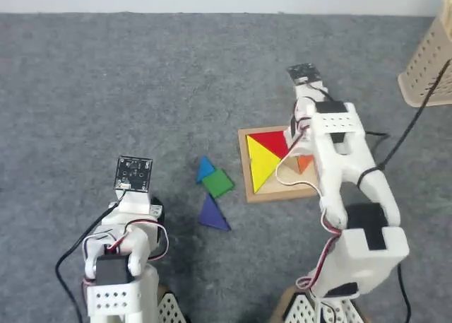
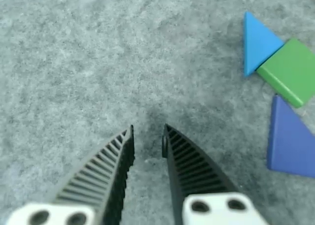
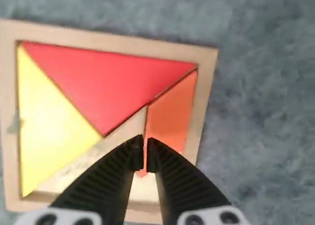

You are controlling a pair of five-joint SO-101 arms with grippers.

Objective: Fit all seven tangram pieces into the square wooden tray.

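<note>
Your right gripper [image 3: 141,142] hangs over the square wooden tray [image 3: 206,87]. Its black ribbed fingers are pinched almost together, and a sliver of the orange piece [image 3: 170,116] shows between them, but they do not grip that piece. Your left gripper [image 2: 147,131] sits low over the grey carpet [image 1: 106,75], well apart from the tray. Its fingers are parted by only a narrow gap and hold and touch nothing.

You have two arms, one tray and six coloured pieces in view.

Three pieces are in the tray. The large red triangle [image 3: 113,82] and the large yellow triangle [image 3: 44,121] lie flat and meet along one edge. The orange piece lies beside the red one, against the tray wall.

Three pieces lie loose on the carpet between the arms, near the tray. They are one dark blue triangle [image 2: 290,146], one green square [image 2: 290,70], and one small light blue triangle [image 2: 258,40] touching the square.
</note>
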